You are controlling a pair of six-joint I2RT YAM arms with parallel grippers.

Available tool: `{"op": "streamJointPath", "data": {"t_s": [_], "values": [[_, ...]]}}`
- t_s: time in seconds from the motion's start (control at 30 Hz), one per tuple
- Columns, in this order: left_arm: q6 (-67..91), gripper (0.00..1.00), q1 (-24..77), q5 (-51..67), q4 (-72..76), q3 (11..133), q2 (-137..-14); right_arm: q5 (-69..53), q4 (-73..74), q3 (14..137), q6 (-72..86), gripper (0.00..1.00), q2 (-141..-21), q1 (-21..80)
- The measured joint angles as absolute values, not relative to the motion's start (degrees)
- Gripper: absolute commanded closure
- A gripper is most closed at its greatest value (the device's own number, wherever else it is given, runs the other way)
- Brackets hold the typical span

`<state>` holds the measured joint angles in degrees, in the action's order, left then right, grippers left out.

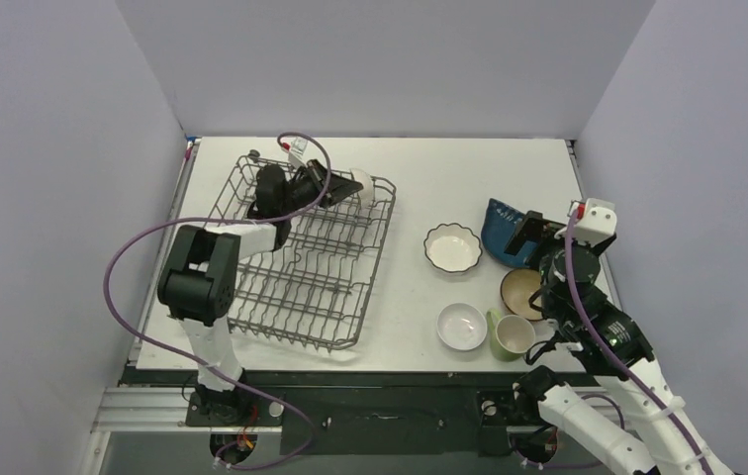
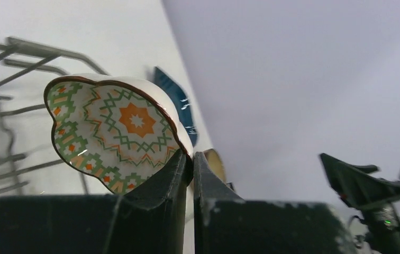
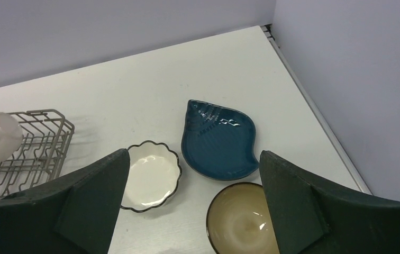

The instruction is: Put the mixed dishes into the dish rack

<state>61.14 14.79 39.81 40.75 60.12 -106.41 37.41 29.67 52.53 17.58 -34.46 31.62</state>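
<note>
Left gripper (image 2: 191, 157) has its jaws pinched tight on the rim of the patterned dish (image 2: 116, 129), held on edge at the rack's (image 1: 291, 292) far right corner. It looks light, stiff and glazed (slippery, chippable), so a rim grip suits. Right gripper (image 3: 193, 159) gapes wide and empty over the blue dish (image 3: 219, 140).

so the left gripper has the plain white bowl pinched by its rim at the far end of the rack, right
Not quite. The left gripper is shut on the tiny flower-patterned dish, pinched by its rim at the far end of the dish rack; the left wrist view shows its patterned inside. The plain white bowl sits on the table.
</note>
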Motion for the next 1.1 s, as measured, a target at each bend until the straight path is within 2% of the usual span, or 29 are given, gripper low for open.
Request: {"op": "streamJointPath", "data": {"t_s": [0.13, 0.23, 0.9, 1.1], "values": [[77.52, 1.00, 14.61, 42.96, 61.73, 60.14, -113.60, 34.94, 29.78, 53.15, 17.78, 0.13, -36.71, 31.62], [85.67, 1.00, 14.20, 43.29, 69.84, 60.16, -119.57, 33.98, 30.13, 53.15, 17.93, 0.14, -37.04, 31.62], [85.95, 1.00, 14.00, 43.64, 69.41, 60.80, -127.46, 33.30, 30.11, 53.15, 18.20, 0.15, -37.45, 31.62], [83.07, 0.94, 13.69, 44.07, 67.46, 60.80, -127.50, 33.32, 30.11, 53.15, 18.17, 0.15, -37.43, 31.62]]}}
